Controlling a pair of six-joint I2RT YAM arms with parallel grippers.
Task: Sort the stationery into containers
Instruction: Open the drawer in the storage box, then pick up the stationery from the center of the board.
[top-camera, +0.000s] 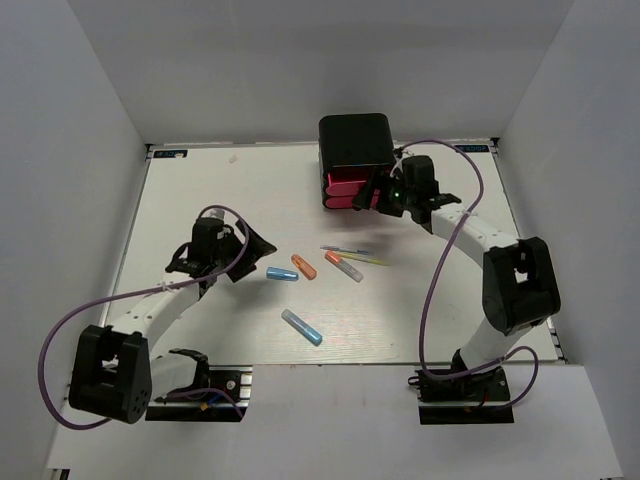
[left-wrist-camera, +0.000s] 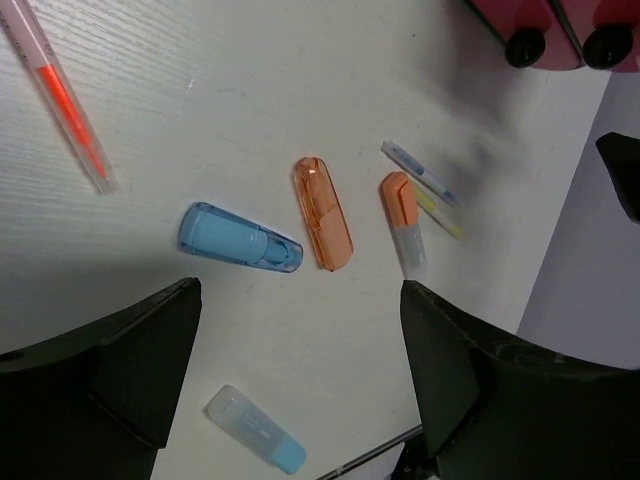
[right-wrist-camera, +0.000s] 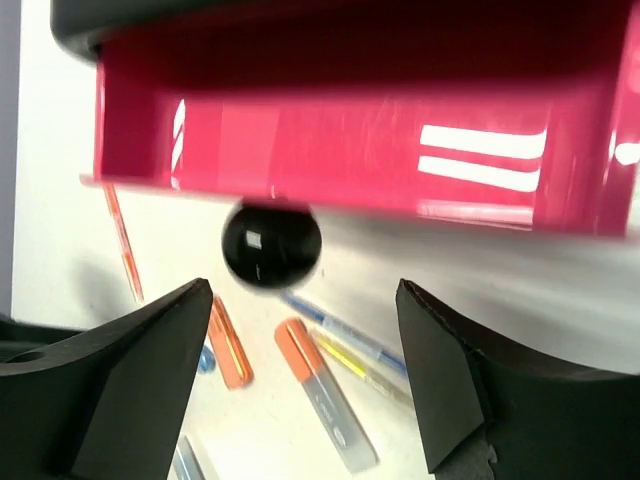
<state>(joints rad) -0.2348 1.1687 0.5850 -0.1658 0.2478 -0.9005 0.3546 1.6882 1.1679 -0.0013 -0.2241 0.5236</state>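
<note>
The black box (top-camera: 355, 143) stands at the back with its pink drawers (top-camera: 347, 190) facing the arms. My right gripper (top-camera: 380, 196) is open just in front of them. In the right wrist view a pink drawer (right-wrist-camera: 360, 130) fills the top and its black knob (right-wrist-camera: 270, 243) sits just ahead of my open right gripper (right-wrist-camera: 300, 385), untouched. My left gripper (top-camera: 243, 247) is open and empty above the table (left-wrist-camera: 300, 375). Beyond it lie a blue marker (left-wrist-camera: 240, 238), an orange marker (left-wrist-camera: 322, 212), an orange-grey marker (left-wrist-camera: 403, 220), a bluish pen (left-wrist-camera: 420, 172), a yellow pen (left-wrist-camera: 442, 217) and a red pen (left-wrist-camera: 65, 95).
A pale marker with a blue cap (left-wrist-camera: 255, 428) lies apart near the front (top-camera: 301, 327). White walls enclose the table on three sides. Purple cables loop off both arms. Two drawer knobs (left-wrist-camera: 524, 47) show at the top of the left wrist view.
</note>
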